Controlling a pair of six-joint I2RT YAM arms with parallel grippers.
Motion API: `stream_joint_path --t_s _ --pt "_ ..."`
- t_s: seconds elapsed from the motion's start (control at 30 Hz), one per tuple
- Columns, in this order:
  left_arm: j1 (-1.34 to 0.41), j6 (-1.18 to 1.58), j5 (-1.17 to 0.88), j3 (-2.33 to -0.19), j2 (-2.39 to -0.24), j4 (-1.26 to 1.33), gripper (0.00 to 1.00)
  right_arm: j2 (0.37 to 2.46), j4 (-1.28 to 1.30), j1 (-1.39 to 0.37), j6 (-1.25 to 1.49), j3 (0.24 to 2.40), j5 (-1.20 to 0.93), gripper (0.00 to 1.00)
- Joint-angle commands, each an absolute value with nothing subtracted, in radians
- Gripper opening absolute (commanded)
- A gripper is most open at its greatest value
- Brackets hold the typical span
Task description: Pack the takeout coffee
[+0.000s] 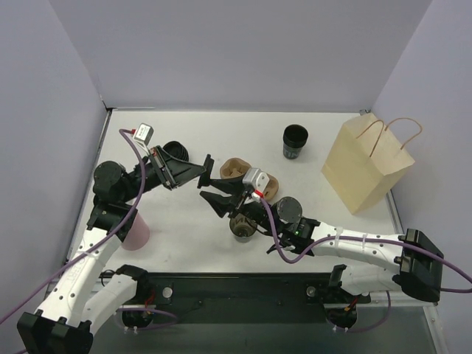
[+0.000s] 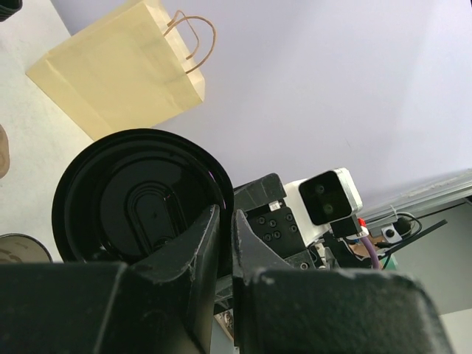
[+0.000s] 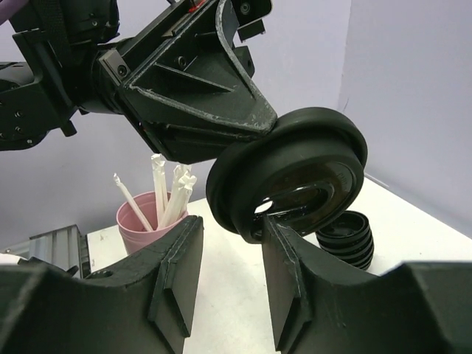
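Left claw on lid, edge-on overhead

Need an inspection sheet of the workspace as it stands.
Surface: white table, no spills seen.
Job's things: cup unlidded, near the carrier, not in it; lid held in the air; bag upright, far right.
Clutter: cup stack, lid stack, pink cup of straws.
Grippers: left gripper shut on the lid's rim; right gripper open, fingers either side of the lid.
Cables: purple cables loop off both arms.
Surroundings: plain walls, metal rail, wires and equipment beyond.
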State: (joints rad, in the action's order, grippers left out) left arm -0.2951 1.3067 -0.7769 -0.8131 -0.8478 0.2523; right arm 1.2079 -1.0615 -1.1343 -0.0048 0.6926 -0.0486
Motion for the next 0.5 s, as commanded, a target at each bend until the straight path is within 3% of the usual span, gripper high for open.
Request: stream_joint_path --t_s 0.0,0.07,0.27,0.37,0.47 --pt "-0.301 1.318 -0.761 -0.795 -0.827 0.314 0.19 1.210 -1.198 -1.146 -0.028 0.738 -0.066 0.37" --pt "-0.301 1.318 -0.761 -0.795 -0.827 0.318 0.19 1.212 -1.200 -1.144 -0.034 0.736 -0.063 0.33" --pt "-0.301 1.313 -0.759 -0.788 -0.824 0.316 0.19 1.210 -1.193 -1.144 -0.046 0.739 -0.069 0.00" --pt "-0.301 1.309 -0.759 -0.785 -0.825 0.316 0.20 1.198 -1.189 -1.144 -0.043 0.727 -0.055 0.00" --pt "-0.299 1.289 -0.758 -0.778 -0.822 0.311 0.34 1.169 -1.157 -1.144 -0.026 0.709 -0.009 0.00"
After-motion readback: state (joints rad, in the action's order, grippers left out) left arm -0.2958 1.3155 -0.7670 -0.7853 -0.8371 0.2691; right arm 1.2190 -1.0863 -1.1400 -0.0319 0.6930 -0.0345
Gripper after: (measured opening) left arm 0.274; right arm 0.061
